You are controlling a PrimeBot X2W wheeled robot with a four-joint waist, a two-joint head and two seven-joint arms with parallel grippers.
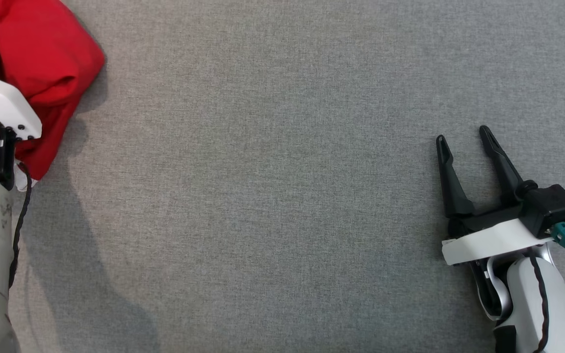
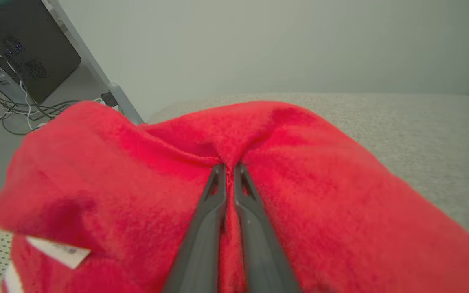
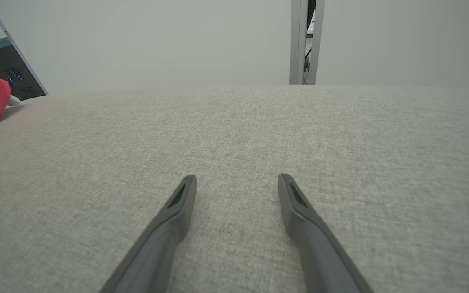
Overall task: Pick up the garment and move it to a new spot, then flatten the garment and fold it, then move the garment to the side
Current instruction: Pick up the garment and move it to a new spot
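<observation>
My left gripper (image 2: 229, 167) pinches a fold of the crumpled red fleece garment (image 2: 320, 195), so I'd lift slowly, right gripper (image 1: 462, 135) idle, jaws wide.

Ahead of the right gripper (image 1: 463, 135) and to both its sides: open grey cloth surface (image 1: 282, 196), passable. Past the surface's far edge, ahead and slightly right: upright metal post (image 3: 303, 40). Around the left gripper (image 2: 228, 167): bunched red garment (image 2: 340, 195), blocks ahead and both sides, pinched between closed fingers.
</observation>
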